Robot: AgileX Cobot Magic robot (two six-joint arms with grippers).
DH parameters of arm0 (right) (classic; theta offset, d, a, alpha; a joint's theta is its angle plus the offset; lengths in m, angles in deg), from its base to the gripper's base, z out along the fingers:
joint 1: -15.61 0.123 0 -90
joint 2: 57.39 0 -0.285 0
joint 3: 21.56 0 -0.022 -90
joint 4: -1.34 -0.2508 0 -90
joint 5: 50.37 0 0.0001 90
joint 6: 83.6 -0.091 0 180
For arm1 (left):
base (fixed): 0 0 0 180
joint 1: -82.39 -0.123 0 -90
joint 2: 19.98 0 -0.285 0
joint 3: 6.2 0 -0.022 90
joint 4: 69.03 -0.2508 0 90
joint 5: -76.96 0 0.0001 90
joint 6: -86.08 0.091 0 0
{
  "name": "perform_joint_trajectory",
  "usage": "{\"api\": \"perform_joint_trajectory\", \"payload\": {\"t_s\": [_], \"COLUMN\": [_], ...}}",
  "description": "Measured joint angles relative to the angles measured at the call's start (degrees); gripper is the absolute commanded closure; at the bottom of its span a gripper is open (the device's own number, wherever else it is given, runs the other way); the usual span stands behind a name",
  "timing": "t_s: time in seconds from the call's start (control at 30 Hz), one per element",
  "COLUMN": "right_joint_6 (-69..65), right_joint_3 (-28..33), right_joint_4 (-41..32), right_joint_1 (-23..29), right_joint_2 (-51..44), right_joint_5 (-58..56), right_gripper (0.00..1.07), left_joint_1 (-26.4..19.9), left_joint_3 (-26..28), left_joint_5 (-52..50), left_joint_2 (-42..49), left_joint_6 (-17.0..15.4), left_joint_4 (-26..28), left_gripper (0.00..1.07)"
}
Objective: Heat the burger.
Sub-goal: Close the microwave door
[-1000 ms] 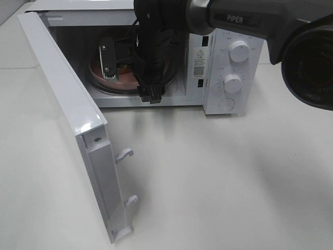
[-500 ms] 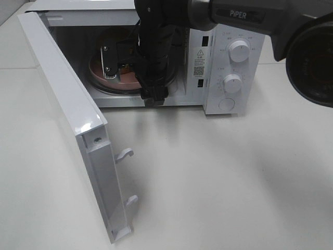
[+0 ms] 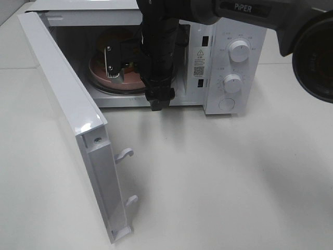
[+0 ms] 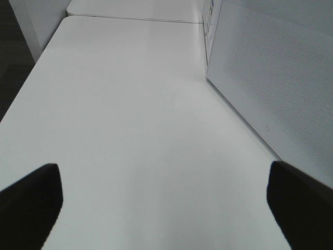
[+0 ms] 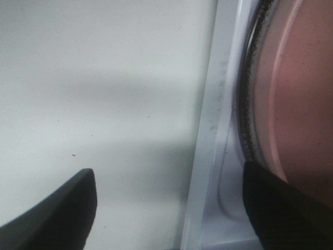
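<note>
Glossy white microwave door [image 3: 62, 88], matt pale table [image 3: 234, 182]

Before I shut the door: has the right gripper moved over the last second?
Yes. In the exterior high view the right gripper has shifted right across the pink plate, toward the microwave's knobs, which have stayed put.

Pale desk [image 3: 234, 182], carrying one appliance.
A white microwave [image 3: 250, 67] is sitting at its far side, door [image 3: 57, 94] standing open.
</note>
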Motion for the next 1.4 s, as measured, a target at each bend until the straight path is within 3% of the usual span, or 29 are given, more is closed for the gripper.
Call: {"api": "perform_joint_trajectory", "payload": {"t_s": [0.13, 0.33, 0.67, 1.0, 1.4], "right_joint_6": [-0.4, -0.74, -2.98, -6.76, -9.97], "right_joint_3": [2.35, 13.01, 21.43, 37.47, 49.45], "right_joint_4": [-0.34, -0.8, -0.63, -0.29, -0.06], "right_joint_1": [0.0, 0.0, 0.0, 0.17, 0.17], "right_joint_2": [-1.49, -7.33, -15.07, -27.39, -39.65], "right_joint_5": [0.57, 3.61, 7.68, 13.81, 14.09], "right_gripper": [0.31, 0.31, 0.31, 0.31, 0.31], "left_joint_1": [0.0, 0.0, 0.0, 0.0, 0.0], "left_joint_3": [0.0, 0.0, 0.0, 0.0, 0.0], "left_joint_5": [0.0, 0.0, 0.0, 0.0, 0.0], "left_joint_2": [0.0, 0.0, 0.0, 0.0, 0.0], "left_joint_6": [0.0, 0.0, 0.0, 0.0, 0.0], "left_joint_4": [0.0, 0.0, 0.0, 0.0, 0.0], "left_gripper": [0.04, 0.04, 0.04, 0.04, 0.04]}}
